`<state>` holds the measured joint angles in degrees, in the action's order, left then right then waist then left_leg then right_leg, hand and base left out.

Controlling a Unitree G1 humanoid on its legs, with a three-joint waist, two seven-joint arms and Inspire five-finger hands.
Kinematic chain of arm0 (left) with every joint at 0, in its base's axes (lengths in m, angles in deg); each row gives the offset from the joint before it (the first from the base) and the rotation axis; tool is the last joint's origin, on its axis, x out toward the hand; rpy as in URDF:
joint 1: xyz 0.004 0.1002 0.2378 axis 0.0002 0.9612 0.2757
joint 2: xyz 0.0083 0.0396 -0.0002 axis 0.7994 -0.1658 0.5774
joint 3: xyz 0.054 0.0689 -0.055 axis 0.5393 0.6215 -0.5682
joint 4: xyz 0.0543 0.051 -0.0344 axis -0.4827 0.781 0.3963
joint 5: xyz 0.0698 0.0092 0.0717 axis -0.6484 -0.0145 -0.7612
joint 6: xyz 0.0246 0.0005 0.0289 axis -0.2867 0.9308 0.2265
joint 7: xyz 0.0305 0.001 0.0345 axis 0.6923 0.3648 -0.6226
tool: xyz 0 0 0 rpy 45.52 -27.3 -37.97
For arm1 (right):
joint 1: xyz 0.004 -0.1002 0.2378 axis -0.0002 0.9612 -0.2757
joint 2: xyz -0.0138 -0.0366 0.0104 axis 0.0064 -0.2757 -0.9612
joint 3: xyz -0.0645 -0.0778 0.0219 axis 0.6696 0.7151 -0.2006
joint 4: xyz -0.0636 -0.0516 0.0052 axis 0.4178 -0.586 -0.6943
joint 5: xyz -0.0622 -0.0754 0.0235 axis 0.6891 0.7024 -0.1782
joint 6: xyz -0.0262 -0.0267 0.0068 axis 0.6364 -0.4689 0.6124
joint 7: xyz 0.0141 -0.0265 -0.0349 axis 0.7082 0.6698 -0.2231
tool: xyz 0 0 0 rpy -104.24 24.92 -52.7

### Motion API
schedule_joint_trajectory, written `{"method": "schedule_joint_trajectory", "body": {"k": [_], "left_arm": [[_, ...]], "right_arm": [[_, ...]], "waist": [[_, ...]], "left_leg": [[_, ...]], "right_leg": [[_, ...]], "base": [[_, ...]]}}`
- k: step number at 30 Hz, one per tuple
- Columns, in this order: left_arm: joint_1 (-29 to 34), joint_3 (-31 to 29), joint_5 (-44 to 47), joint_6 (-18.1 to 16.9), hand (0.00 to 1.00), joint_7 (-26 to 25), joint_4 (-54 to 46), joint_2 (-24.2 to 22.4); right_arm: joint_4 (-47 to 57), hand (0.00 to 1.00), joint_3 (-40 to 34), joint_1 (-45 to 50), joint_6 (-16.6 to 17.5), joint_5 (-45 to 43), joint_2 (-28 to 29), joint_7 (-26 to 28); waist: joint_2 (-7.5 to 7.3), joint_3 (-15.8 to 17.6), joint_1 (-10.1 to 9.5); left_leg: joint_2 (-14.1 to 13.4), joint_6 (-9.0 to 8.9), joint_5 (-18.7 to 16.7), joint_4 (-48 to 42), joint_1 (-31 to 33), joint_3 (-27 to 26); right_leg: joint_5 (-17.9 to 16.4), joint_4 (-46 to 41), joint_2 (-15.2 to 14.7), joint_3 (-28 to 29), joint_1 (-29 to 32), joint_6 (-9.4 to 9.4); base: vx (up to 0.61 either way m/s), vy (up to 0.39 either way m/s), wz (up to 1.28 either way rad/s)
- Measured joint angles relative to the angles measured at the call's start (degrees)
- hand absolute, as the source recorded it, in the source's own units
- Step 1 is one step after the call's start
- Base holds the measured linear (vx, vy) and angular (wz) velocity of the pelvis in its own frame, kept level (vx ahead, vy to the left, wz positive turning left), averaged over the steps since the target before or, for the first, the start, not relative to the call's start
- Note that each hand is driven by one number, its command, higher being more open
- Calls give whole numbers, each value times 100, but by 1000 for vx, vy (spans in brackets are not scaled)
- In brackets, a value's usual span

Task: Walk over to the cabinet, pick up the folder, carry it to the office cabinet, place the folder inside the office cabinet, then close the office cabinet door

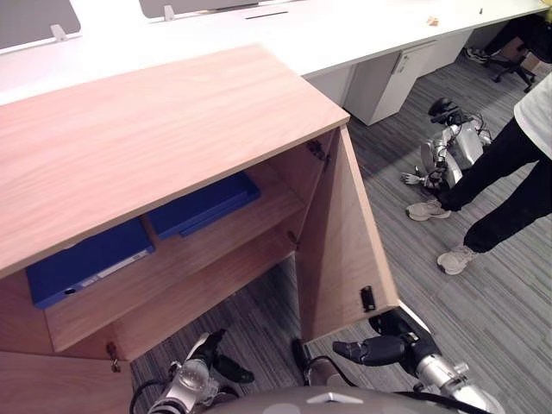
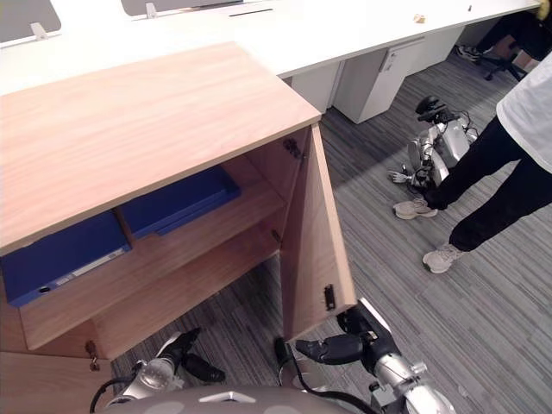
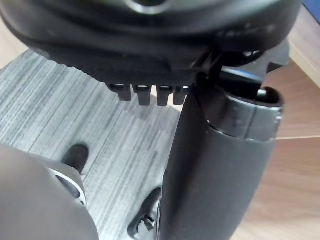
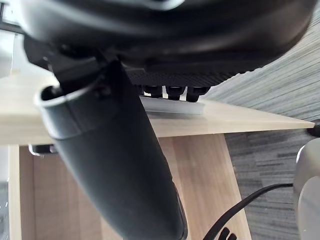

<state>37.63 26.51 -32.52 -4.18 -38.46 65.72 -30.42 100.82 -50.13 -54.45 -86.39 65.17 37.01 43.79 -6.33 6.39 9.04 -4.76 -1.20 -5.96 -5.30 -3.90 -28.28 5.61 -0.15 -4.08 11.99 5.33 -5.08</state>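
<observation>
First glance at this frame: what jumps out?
A wooden cabinet stands with its door swung open, two blue folders lying on its upper shelf. The robot's right hand hovers, fingers straight, by the door's lower corner. On the right, a person stands beside another robot lying on the carpet.

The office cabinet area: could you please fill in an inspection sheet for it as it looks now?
Surface: cabinet top, light wood.
Job's things: left blue folder and right blue folder lie flat on the upper shelf; cabinet door stands open.
Clutter: small object on the white desk.
Hands: right hand open, at the door's lower outer corner, contact unclear; left hand open, holding nothing.
Cables: black cables by the robot's arms.
Surroundings: person standing on the grey carpet; another robot on the floor near a pedestal unit.
</observation>
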Motion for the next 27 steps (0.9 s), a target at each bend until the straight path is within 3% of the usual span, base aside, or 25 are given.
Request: {"method": "schedule_joint_trajectory", "body": {"k": [3, 7, 11, 15, 21, 27], "left_arm": [[-7, 47, 5, -1, 100, 38, -2, 27], [-5, 41, 5, 0, 100, 37, -1, 72], [-5, -39, 29, 12, 100, -11, -6, 78], [41, -402, 156, 107, 100, -114, -4, -40], [166, -879, 464, 117, 100, -291, -10, -231], [267, -1140, 691, 129, 100, -396, -98, -256]], "right_arm": [[13, 100, 29, -326, -14, -112, -50, 78], [12, 100, 296, -621, -15, -212, -22, 27], [-242, 100, 634, -976, -23, -63, 439, -208], [-958, 100, 696, -1657, -18, 501, 989, -605], [-1762, 100, 627, -2273, 7, 1000, 1235, -1195], [-2287, 100, 632, -2692, 6, 1203, 1360, -1425]], "waist": [[-72, -13, -137], [-132, -56, -178], [-138, -71, -269], [-34, -116, -433], [226, -215, -608], [280, -237, -740]], "left_leg": [[-4, -5, 22, 2, 4, 131], [8, 10, 72, 34, 69, 398], [95, 23, 305, 364, 100, 774], [144, 35, 504, 650, 160, 1047], [214, 64, 824, 1032, 277, 1587], [221, 63, 902, 1035, 369, 1912]], "right_leg": [[-49, -38, -14, -139, -48, 10], [-119, -54, -58, -403, -112, 23], [-207, -60, -134, -793, -152, 34], [-246, -45, -171, -1070, -150, 28], [-314, -7, -227, -1622, -181, 7], [-372, -16, -255, -1928, -261, 9]], "base": [[30, -13, 20], [29, -22, 37], [26, -24, 50], [28, -21, 35], [16, -10, 47], [-10, -10, 30]]}}
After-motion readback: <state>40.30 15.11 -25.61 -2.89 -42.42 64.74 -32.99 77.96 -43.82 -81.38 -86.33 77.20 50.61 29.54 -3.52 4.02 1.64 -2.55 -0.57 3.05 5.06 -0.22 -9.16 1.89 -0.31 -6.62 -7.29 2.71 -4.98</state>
